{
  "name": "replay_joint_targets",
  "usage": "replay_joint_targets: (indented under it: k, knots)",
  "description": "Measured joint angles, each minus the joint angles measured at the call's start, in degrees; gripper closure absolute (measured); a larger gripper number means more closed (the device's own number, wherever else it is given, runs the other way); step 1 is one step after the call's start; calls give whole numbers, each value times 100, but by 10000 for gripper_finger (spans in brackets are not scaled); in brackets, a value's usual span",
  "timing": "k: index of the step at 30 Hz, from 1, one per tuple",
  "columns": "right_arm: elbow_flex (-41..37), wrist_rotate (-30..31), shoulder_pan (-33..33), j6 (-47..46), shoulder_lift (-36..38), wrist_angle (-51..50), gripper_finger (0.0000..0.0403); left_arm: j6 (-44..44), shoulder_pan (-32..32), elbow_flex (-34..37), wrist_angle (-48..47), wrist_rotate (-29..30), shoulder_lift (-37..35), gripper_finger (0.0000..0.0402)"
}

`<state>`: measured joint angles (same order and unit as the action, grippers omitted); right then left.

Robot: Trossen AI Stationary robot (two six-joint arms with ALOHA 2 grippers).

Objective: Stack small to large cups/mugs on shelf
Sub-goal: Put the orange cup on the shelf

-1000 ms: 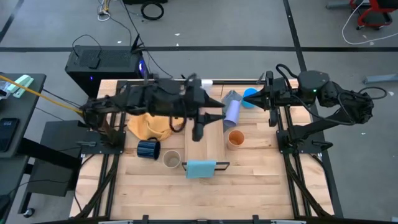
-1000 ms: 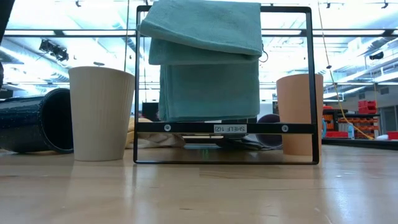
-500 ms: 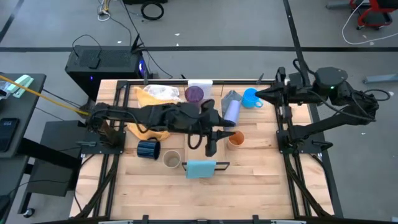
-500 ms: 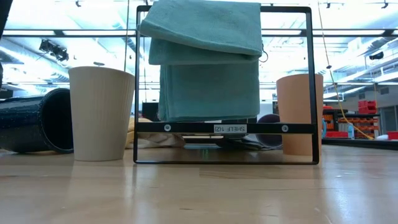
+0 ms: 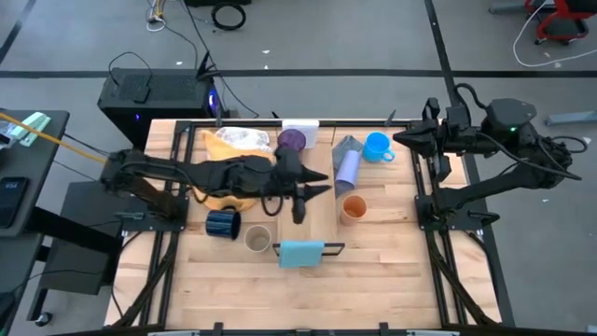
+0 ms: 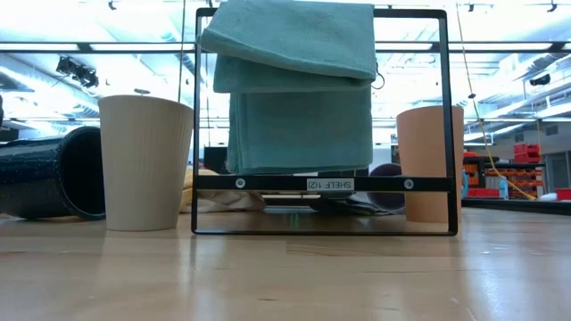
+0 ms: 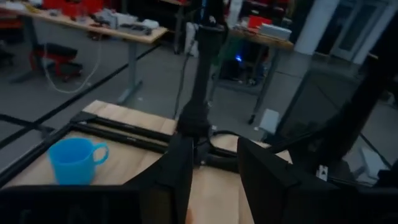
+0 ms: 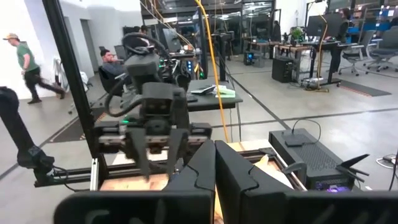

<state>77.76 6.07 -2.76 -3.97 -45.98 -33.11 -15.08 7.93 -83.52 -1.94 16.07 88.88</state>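
Your left gripper (image 5: 300,207) has pulled back from the upright orange plastic cup (image 5: 354,208), fingers apart and empty, so nothing is stacked.

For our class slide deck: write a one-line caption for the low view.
A beige cup and an orange cup flank a rack draped with a teal cloth.

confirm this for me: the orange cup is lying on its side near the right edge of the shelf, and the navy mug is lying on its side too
Not quite. The orange cup stands upright, mouth up, near the right edge of the shelf; the high view shows its round open rim. The navy mug is indeed lying on its side, as the low view also shows.
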Motion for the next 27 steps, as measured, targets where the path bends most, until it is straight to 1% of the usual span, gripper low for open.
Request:
replay_joint_targets:
  k: [5,8,10,12,17,19,22,27]
  knots:
    - [0,0,0,0,-2,-10,394,-88,-16,684,-125,226,-617,278]
    - [2,9,0,0,-2,-10,394,-205,-16,851,-796,331,-916,280]
    - [0,42,1,0,-4,-10,394,-430,-16,962,-1608,432,-1077,280]
    - [0,54,2,-34,-4,-23,394,-663,-16,1084,-2088,465,-1169,277]
    - [0,76,0,-60,-4,-36,394,-991,-16,1130,-2826,475,-1304,271]
    - [0,76,1,-83,-18,-43,394,-1137,-9,1134,-3270,457,-1313,272]
    - [0,78,1,-103,-25,-50,394,-1349,-9,1132,-3774,189,-1328,275]
    - [0,120,2,-107,-42,-75,394,-1752,11,1134,-4489,-626,-1326,277]
